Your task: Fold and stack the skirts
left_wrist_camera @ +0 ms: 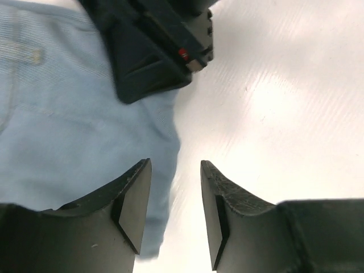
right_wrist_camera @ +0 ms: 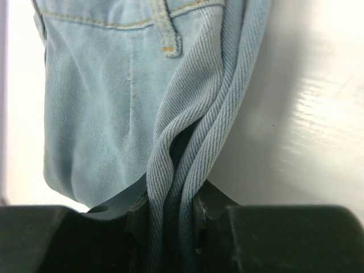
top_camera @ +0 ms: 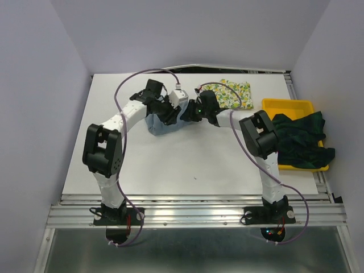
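Pinching a bunched fold of the light blue skirt [right_wrist_camera: 102, 114], the right claw [right_wrist_camera: 170, 202] should, I think, draw it over slowly and low, while the left claw [left_wrist_camera: 175, 187], spread and empty, hovers at the skirt's edge on the middle of the tabletop [top_camera: 187, 165].

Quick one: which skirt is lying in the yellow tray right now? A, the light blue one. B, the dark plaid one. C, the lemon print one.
B: the dark plaid skirt is heaped in the yellow tray, while the lemon print skirt lies folded on the table and the light blue skirt sits mid-table.
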You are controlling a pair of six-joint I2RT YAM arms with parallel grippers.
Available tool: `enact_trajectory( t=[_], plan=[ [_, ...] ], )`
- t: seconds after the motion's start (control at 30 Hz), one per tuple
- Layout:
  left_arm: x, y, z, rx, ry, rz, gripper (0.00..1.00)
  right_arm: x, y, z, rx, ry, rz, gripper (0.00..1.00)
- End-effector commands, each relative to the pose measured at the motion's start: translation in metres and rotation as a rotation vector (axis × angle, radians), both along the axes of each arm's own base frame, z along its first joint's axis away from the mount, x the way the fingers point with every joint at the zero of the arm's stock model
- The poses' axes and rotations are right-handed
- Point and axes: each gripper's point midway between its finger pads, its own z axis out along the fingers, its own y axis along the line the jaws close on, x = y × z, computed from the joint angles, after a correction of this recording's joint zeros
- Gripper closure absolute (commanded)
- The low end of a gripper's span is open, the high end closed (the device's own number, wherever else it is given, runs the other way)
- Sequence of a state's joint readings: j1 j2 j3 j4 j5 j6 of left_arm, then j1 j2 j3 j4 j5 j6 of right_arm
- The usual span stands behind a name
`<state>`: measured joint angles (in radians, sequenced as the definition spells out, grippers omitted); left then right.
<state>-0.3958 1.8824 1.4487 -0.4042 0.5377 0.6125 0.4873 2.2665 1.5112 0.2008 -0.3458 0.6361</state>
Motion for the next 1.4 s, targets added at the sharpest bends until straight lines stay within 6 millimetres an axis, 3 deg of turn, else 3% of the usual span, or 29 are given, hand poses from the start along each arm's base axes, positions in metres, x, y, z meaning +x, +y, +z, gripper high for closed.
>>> enact_trajectory(
  t=[0.0,0.13,0.23,0.33,0.43,0.5,0.6,0.63,0.73,0.87,1.03,1.1,1.13,1.27,1.37],
  plan=[
    [0.001,0.023,0.059,-0.093,-0.037,0.088,0.49,0.020,-0.020,0.058,-0.202,-0.276,0.097,0.95],
    [0.017,0.048,0.050,-0.107,0.013,0.206,0.49,0.033,-0.042,0.063,-0.396,-0.361,0.108,0.99],
    [0.033,0.056,0.040,-0.114,0.032,0.279,0.49,0.044,-0.058,0.074,-0.481,-0.417,0.095,0.99],
    [0.052,0.060,0.035,-0.176,0.071,0.438,0.49,0.049,-0.061,0.091,-0.498,-0.459,0.079,0.99],
    [0.064,0.071,0.009,-0.273,0.241,0.629,0.47,0.048,-0.060,0.101,-0.503,-0.490,0.098,0.99],
    [0.060,0.072,0.003,-0.385,0.382,0.701,0.45,0.045,-0.059,0.101,-0.497,-0.485,0.110,0.99],
    [0.057,0.063,-0.003,-0.479,0.445,0.709,0.42,0.038,-0.058,0.093,-0.484,-0.463,0.130,0.99],
    [0.058,0.055,0.004,-0.543,0.465,0.704,0.41,0.037,-0.057,0.092,-0.480,-0.458,0.135,0.99],
    [0.051,0.052,-0.006,-0.587,0.503,0.754,0.40,0.036,-0.058,0.088,-0.484,-0.450,0.132,0.99],
    [0.037,0.049,-0.030,-0.602,0.616,0.838,0.45,0.039,-0.058,0.089,-0.486,-0.456,0.124,0.99],
    [0.021,0.031,-0.049,-0.583,0.674,0.805,0.48,0.042,-0.057,0.091,-0.486,-0.462,0.124,0.99],
    [0.020,0.028,-0.054,-0.575,0.687,0.817,0.54,0.043,-0.057,0.093,-0.491,-0.468,0.124,0.99],
    [0.024,0.026,-0.056,-0.582,0.682,0.819,0.65,0.044,-0.058,0.095,-0.494,-0.477,0.122,0.99],
    [0.038,0.024,-0.057,-0.578,0.648,0.803,0.86,0.047,-0.059,0.103,-0.505,-0.502,0.115,0.99],
    [0.062,0.019,-0.042,-0.565,0.566,0.780,1.00,0.053,-0.061,0.112,-0.521,-0.532,0.100,0.99]
  ],
)
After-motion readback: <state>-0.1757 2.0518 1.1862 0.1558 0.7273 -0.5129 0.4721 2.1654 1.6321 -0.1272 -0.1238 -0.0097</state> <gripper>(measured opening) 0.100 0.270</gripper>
